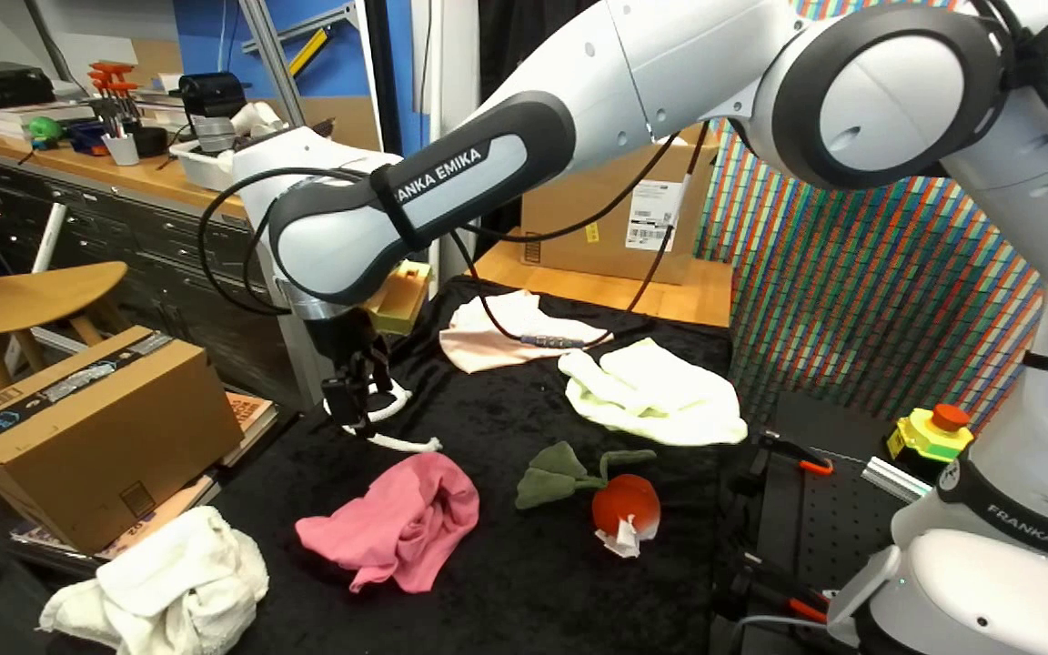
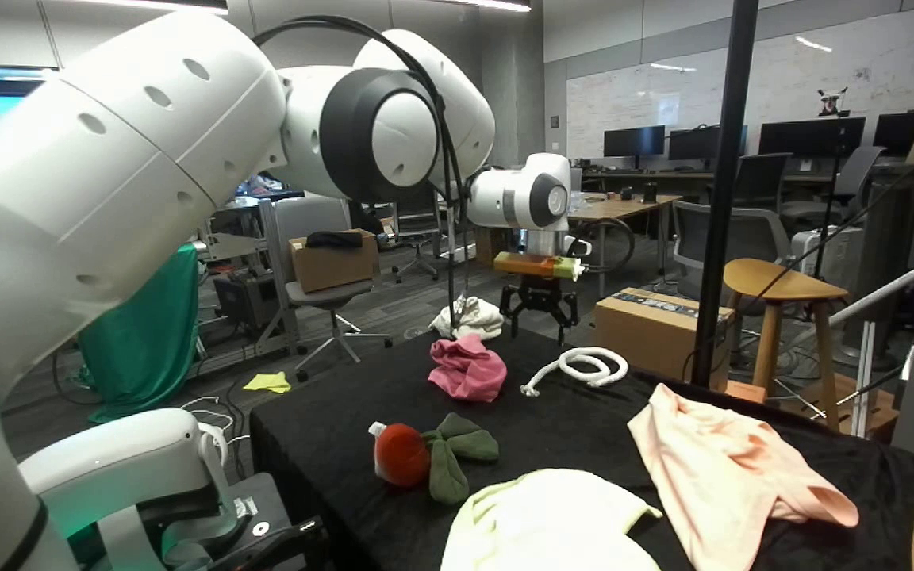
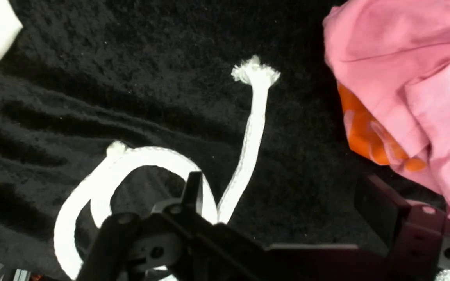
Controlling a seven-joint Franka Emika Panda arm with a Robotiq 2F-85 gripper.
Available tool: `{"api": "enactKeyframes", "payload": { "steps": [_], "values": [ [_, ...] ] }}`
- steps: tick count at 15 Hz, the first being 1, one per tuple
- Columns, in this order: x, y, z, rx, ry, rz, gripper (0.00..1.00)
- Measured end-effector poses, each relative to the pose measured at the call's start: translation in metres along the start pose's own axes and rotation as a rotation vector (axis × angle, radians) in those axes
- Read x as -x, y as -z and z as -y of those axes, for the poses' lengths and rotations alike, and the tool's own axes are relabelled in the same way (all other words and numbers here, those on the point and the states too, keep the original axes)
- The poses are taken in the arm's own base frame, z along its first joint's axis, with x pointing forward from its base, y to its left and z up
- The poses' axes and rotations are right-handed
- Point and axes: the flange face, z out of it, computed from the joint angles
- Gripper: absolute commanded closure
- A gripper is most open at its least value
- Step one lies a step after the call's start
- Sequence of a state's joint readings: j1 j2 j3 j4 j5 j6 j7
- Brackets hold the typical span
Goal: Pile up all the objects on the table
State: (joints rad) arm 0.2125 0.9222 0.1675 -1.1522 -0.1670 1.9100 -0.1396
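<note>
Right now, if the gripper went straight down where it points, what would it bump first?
The gripper would probably meet the black tablecloth, though one of its fingers might catch the white rope first; depth is hard to judge.

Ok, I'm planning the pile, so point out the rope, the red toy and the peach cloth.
Rope [image 3: 158,157]: in the wrist view, on the arc of its loop.
Red toy [image 2: 403,455]: in an exterior view, on its round body.
Peach cloth [image 2: 727,468]: in an exterior view, on its middle.

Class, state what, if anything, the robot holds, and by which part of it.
Nothing is held: the jaws stand open and empty; the white rope lies on the table.
</note>
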Motion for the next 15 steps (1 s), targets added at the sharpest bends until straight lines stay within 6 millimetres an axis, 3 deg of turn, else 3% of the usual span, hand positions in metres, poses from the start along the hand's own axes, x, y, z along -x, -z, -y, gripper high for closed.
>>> {"api": "enactKeyframes", "payload": {
  "steps": [15],
  "values": [
    [-0.018,-0.04,-0.028,-0.104,0.025,0.022,0.0]
  ]
}}
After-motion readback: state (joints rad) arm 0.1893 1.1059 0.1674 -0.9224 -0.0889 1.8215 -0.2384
